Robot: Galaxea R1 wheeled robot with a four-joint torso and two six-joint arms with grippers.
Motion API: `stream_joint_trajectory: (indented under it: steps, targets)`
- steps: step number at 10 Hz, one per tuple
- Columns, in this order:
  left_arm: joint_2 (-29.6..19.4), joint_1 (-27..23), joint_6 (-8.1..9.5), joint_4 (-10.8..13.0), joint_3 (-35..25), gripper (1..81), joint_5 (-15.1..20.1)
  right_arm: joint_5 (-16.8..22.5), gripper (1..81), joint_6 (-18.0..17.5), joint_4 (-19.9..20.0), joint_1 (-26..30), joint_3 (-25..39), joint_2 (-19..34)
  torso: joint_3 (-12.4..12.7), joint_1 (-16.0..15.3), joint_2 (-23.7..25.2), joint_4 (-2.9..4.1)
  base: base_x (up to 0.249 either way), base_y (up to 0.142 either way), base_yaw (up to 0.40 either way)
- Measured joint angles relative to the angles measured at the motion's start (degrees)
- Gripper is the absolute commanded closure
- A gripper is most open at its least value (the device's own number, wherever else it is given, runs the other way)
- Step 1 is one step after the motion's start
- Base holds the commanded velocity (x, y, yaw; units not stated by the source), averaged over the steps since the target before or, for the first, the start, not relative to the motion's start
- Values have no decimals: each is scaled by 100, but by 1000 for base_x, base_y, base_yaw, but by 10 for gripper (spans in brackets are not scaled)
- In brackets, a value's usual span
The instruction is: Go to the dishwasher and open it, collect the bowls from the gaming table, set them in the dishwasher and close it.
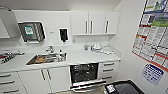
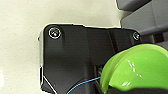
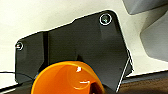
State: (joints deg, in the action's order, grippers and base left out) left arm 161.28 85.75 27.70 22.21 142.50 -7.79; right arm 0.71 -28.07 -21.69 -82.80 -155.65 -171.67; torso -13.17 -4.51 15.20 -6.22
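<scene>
Dishwasher (image 1: 83, 73) sits built in under the white counter (image 1: 82, 57), between the white cupboard doors (image 1: 51, 79) and a stack of drawers (image 1: 108, 70). Its door (image 1: 87, 85) is lowered and its dark interior with wire racks is exposed. A steel sink (image 1: 46, 59) with a tap is set into the counter above the cupboard doors. Wall cupboards (image 1: 95, 22) hang above the counter, and a paper dispenser (image 1: 31, 32) is mounted on the wall above the sink. A large poster (image 1: 152, 32) covers the side wall.

The left wrist view shows a lime-green bowl (image 2: 140, 70) close against the wrist plate, above a pale floor (image 2: 20, 50). The bowl appears carried at the left gripper, but whether its fingers are clamped on the bowl cannot be told.

The right wrist view shows an orange bowl (image 3: 67, 78) in the same position at the right gripper, hollow side toward the camera. The state of that gripper's fingers cannot be told either. Grey robot body panels appear at the edge of both wrist views.
</scene>
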Motion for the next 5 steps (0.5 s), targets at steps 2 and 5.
stream_joint_trajectory:
  steps: [2, 5]
  targets:
    - [-48, -20, 0, 0, -44, 811, 5, -9, 811, -1, 0, 16, -13, 15, 0, -5, -2, 0, 0, 80, 0]
    - [-41, 2, 0, 0, -33, 811, 7, -20, 811, 0, -2, 26, 0, -30, 0, -2, -2, 0, 0, 80, 0]
